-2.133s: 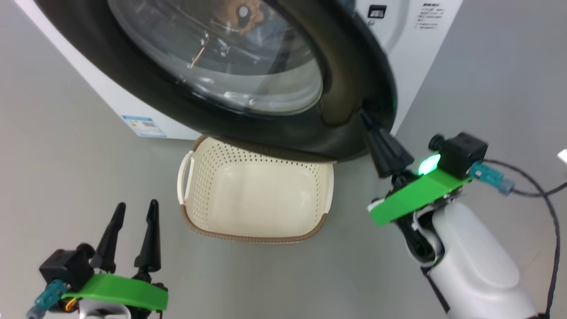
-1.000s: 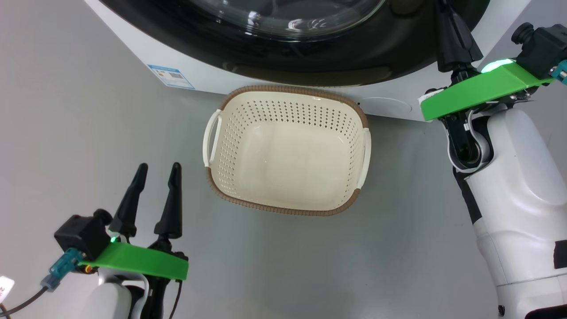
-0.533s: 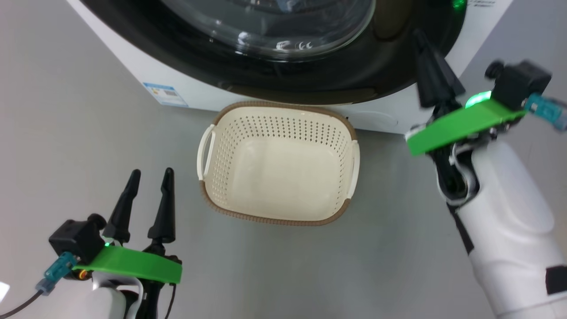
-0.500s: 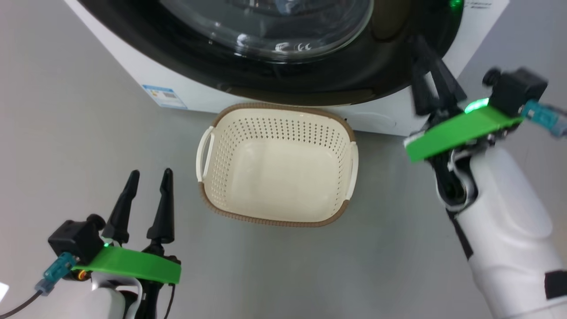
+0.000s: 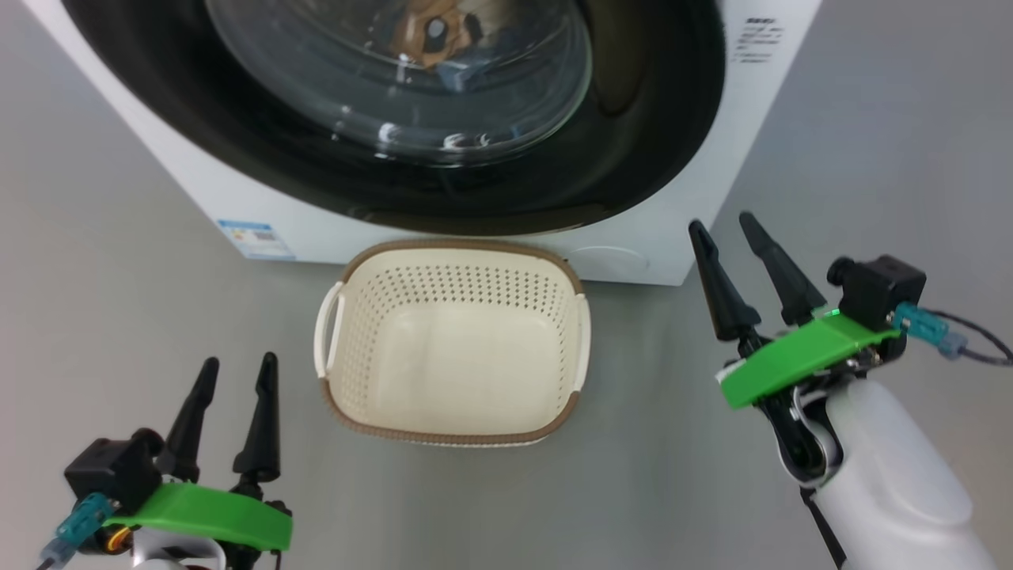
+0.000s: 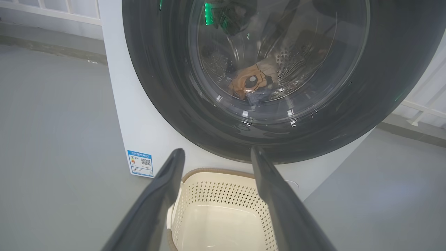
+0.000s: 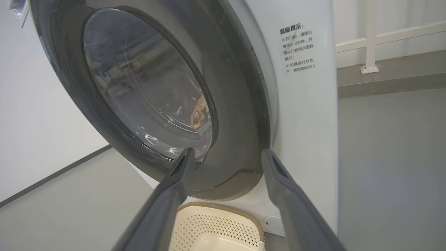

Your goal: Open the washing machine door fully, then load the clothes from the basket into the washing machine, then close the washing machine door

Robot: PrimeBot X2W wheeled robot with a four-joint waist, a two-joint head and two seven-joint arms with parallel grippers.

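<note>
Large round washing machine door (image 5: pixel 396 103), glossy black rim w/ bulging clear glass bowl, lies flat against the big white boxy washing machine (image 5: pixel 760 103). No gap shows along the rim in the right wrist view, so it looks closed, tho whether the latch has caught can't be told from here. Clothes (image 6: pixel 251 82), a soft bundle of orange-brown bear print & blue fabric, sit inside the drum behind the glass. Small cream perforated plastic basket (image 5: pixel 451 438) w/ brown woven-look rim stands empty on the grey floor (image 5: pixel 119 317), just in front of the machine & below the door. Task reads as done, or nearly.

Left tool (image 5: pixel 239 364): fingers spread wide, nothing between them, low at near left, well apart from the basket. Right tool (image 5: pixel 720 223): also wide open, holding nothing, tips pointing at the machine's lower right corner, near it but not touching.

Risks from here:
- Latch not engaged → door could drift open; cause would be too light a push. Worth a check press on the rim.
- Right tool's tips are near the white front; any fwd move or waist turn could scrape panel or rim.
- Basket is close under the door; if the base rolls fwd it gets shoved against the machine.
- Lead trailing from the teal cable plug (image 5: pixel 918 323) on the right wrist could snag during retraction.
</note>
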